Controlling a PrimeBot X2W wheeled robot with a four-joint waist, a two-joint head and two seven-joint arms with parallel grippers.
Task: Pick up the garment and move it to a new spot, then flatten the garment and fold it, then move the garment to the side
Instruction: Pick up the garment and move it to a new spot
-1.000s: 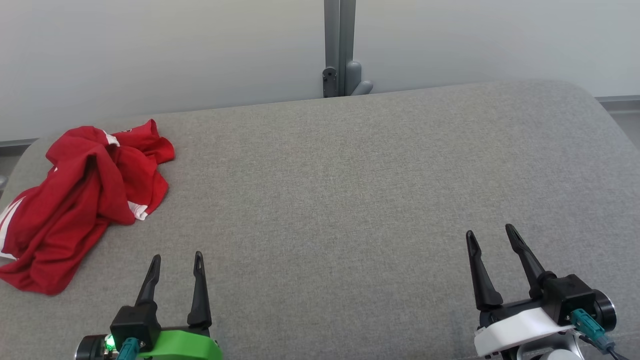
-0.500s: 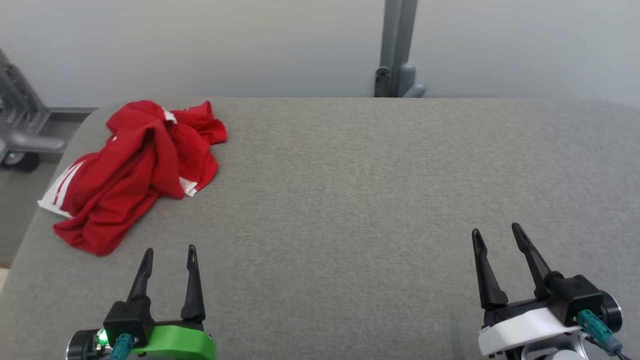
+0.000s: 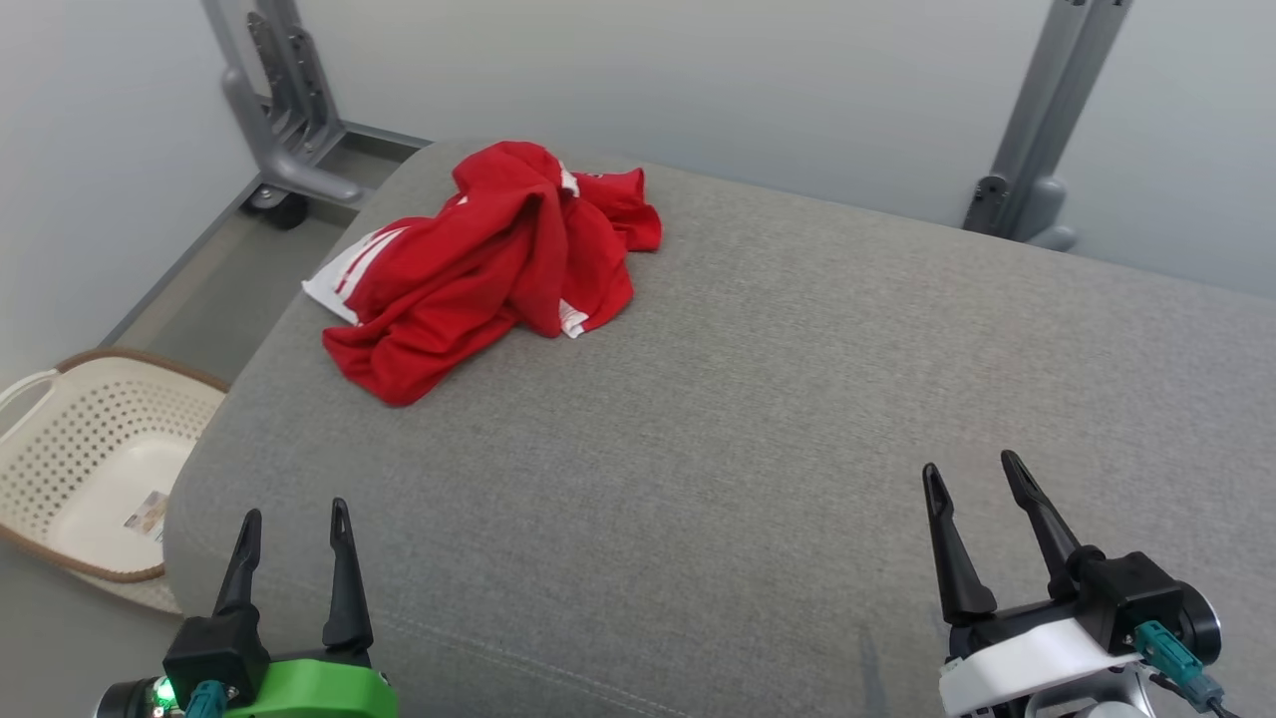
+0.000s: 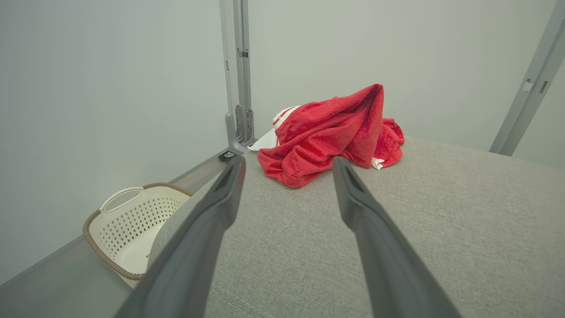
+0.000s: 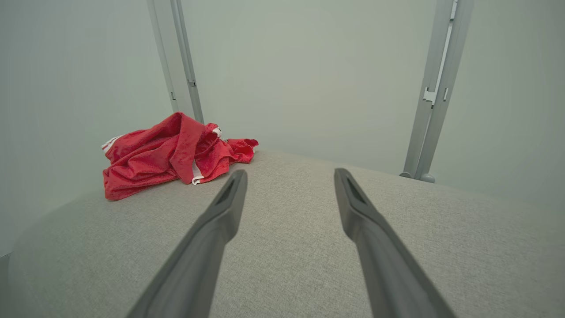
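The red garment (image 3: 488,264) lies crumpled in a heap at the far left corner of the grey table (image 3: 758,399). White stripes show on the fold that reaches the table's left edge, and a bit of white hem peeks out on the side facing the table's middle. The left gripper (image 3: 294,509) hovers over the table's near left corner, its two dark fingers spread wide, gripping nothing and pointing toward the heap. The right gripper (image 3: 969,463) hangs over the table's near right part, well apart from the garment, fingers likewise spread wide and empty. On the floor beside the table's left edge sits a cream basket (image 3: 70,449) with a brown rim and a small paper slip in its bottom. Behind the table's far edge rise two grey posts: one (image 3: 284,110) by the far left corner, the other (image 3: 1037,130) further right, against a pale wall.
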